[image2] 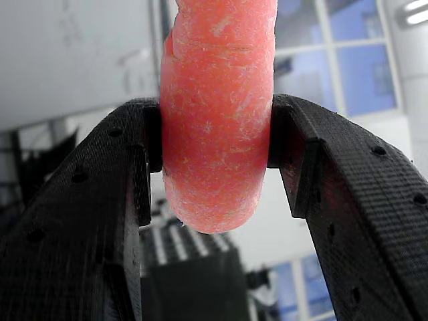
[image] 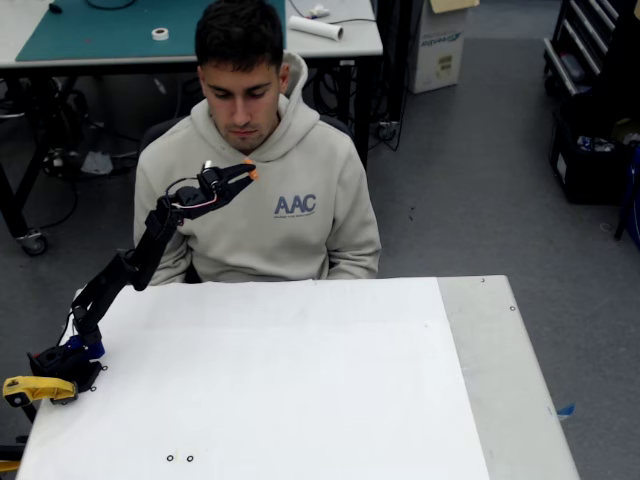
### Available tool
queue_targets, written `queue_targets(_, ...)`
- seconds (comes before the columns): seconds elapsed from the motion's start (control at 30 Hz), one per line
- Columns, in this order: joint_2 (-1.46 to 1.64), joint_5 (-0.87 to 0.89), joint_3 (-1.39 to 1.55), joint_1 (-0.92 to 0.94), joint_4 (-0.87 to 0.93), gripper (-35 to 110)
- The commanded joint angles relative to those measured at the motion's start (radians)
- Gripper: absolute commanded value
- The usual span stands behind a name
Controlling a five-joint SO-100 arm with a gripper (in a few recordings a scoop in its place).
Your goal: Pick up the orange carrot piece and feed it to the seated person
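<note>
High above the bench [image: 300,380], my claw [image: 246,174] is clamped on the orange carrot piece [image2: 217,114], raised at chest height before the seated person [image: 260,160]; pickup looks done, and I judge the last reach to his mouth remains.

Floor: I see grey carpet [image: 470,170].
Rear furniture: desk with teal mat [image: 120,28], cardboard box [image: 438,45].
Windows: blue-lit panes [image2: 361,67], wrist view.

one carrot piece [image: 253,174], one seated person [image: 262,160], one clamp [image: 38,388]
</note>
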Motion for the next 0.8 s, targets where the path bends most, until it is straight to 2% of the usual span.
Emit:
queue_targets(0.0, 0.026, -0.012, -0.071, -0.037, -0.115, -3)
queue_targets(0.2, -0.011, -0.012, -0.069, -0.094, -0.235, -3)
queue_targets(0.77, -0.014, -0.014, -0.064, -0.126, -0.242, -3)
